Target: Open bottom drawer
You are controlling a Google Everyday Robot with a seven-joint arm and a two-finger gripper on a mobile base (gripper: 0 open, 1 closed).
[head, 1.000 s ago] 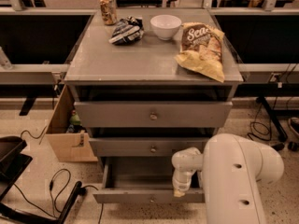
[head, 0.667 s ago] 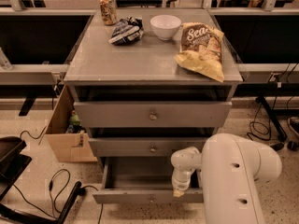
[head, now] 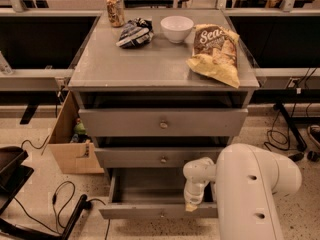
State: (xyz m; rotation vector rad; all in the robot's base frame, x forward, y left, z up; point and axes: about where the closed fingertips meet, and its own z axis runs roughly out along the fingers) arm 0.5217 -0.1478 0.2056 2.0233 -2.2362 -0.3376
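btm drawer (head: 145, 212) out twd cam, tool (head: 192, 204) at front

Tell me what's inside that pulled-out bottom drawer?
The bottom drawer shows only bare grey floor. The gripper hangs at its front edge, and the white arm covers its right end, so that part is hidden.

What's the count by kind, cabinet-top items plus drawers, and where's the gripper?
Can: 1
Bowl: 1
Bags: 2 (dark bag, yellow bag)
Drawers: 3 (top drawer, middle drawer, bottom drawer, pulled open)
Total: 7
Gripper hangs at the bottom drawer's front edge, right of centre.
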